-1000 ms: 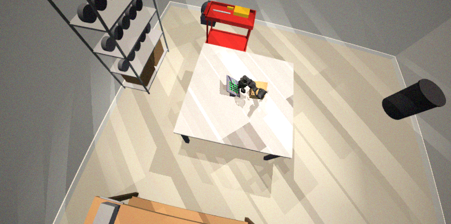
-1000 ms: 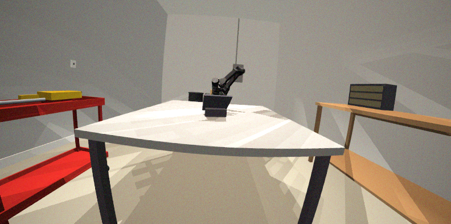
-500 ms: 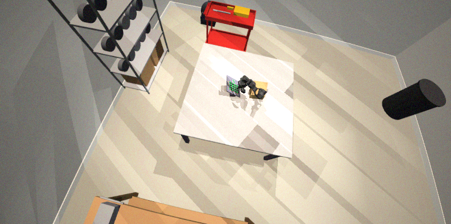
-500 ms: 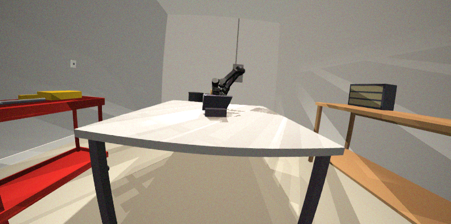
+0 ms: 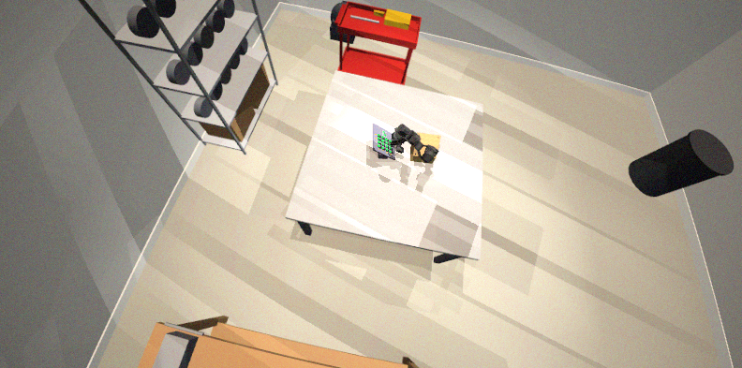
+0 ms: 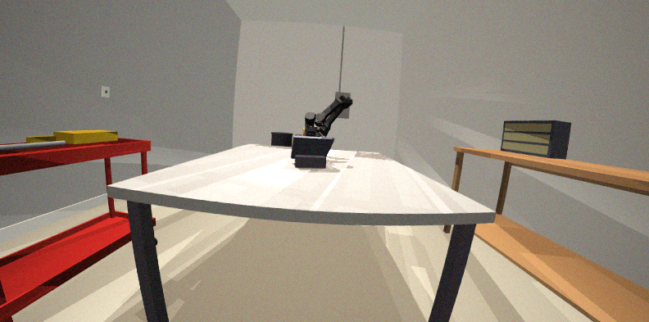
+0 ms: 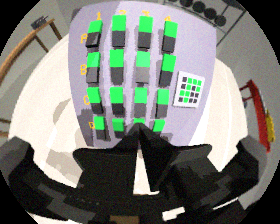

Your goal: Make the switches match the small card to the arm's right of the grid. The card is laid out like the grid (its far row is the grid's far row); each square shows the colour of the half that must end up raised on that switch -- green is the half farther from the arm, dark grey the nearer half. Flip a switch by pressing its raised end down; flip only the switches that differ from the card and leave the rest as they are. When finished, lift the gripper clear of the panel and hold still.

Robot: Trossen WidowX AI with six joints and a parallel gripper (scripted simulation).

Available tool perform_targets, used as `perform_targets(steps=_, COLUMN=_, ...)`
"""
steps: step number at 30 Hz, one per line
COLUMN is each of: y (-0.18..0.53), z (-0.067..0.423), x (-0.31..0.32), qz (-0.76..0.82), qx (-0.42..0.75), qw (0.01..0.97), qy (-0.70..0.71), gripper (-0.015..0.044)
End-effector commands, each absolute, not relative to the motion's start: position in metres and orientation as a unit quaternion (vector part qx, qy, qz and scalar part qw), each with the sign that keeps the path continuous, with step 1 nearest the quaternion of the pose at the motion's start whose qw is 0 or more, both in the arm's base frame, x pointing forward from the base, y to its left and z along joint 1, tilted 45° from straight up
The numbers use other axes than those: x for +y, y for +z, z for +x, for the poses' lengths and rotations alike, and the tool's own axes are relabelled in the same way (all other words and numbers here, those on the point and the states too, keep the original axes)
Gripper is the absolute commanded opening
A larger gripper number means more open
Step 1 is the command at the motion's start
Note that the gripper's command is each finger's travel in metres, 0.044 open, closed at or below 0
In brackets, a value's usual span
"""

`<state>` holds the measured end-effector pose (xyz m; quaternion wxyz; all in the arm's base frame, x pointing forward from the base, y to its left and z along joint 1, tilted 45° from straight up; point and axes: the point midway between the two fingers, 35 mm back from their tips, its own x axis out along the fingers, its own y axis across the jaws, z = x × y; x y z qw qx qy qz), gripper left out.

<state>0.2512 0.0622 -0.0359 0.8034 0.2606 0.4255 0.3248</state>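
Wrist view shows the blocky black claw, fingers pressed together on nothing, hiding the lowest switch row's middle on the flat lilac panel at frame centre, whose tiny card squares blur.

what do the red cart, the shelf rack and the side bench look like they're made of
Red cart: looks like painted metal, with a uniform red coat and thin tube legs. Shelf rack: dark thin posts suggest metal, and the pale boards could be laminate or painted sheet. Side bench: probably wood, going by its matte orange-brown boards and square legs.
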Motion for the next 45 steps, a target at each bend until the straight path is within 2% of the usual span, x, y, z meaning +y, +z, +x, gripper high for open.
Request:
perform_targets(steps=1, y=-0.037, z=0.251, x=0.063, qz=0.261, qx=0.427, qw=0.803, qy=0.323, gripper=0.0000)
perform_targets(steps=9, y=-0.036, z=0.251, x=0.062, qz=0.260, qx=0.426, qw=0.803, qy=0.324, gripper=0.0000)
perform_targets(steps=18, y=-0.005, z=0.222, x=0.014, qz=0.264, qx=0.418, qw=0.809, qy=0.318, gripper=0.0000)
perform_targets(steps=29, y=-0.024, z=0.230, x=-0.003, qz=0.263, qx=0.418, qw=0.809, qy=0.318, gripper=0.0000)
perform_targets(steps=45, y=-0.046, z=0.251, x=0.029, qz=0.260, qx=0.427, qw=0.804, qy=0.322, gripper=0.0000)
